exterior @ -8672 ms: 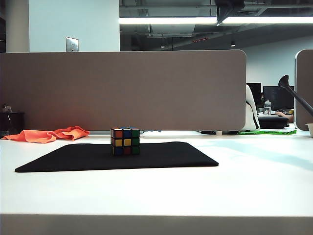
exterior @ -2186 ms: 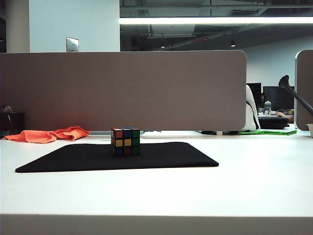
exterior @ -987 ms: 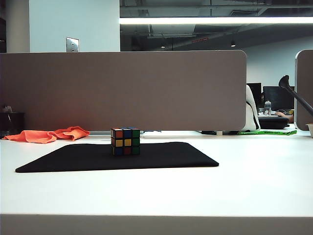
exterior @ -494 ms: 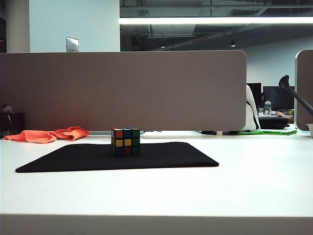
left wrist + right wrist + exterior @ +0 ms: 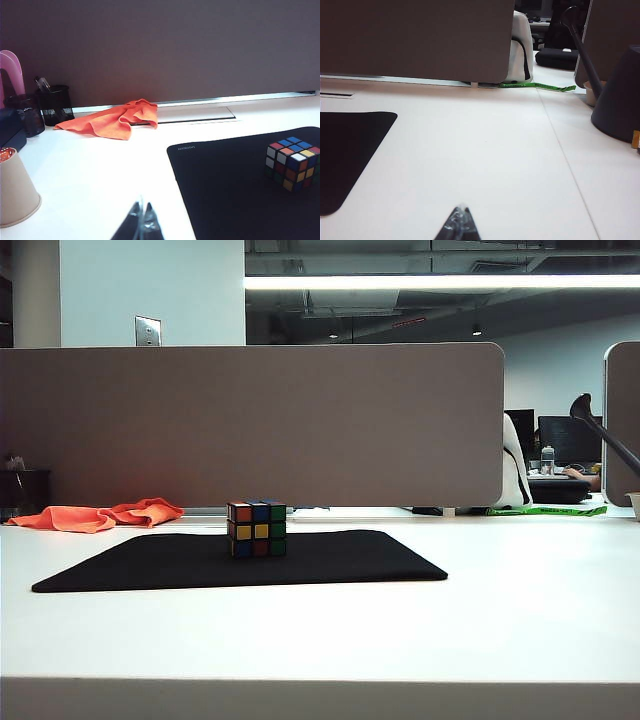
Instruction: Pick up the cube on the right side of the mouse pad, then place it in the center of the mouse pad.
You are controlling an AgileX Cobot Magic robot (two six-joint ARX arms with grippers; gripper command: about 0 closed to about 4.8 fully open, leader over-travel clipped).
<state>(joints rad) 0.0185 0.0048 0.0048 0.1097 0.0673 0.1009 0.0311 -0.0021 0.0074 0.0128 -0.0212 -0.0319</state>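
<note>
Exterior view: cube sitting on mouse pad, near pad's middle, toward far edge. No arm showing here.

Left wrist view: left gripper hovering well above white table, just beside pad's edge; jaws pressed together, holding nothing. Small pale logo printed at pad corner, too small for reading. Orange cloth lying near divider.

Right wrist view: right gripper clenched, empty, hanging over bare table right of pad.
</note>
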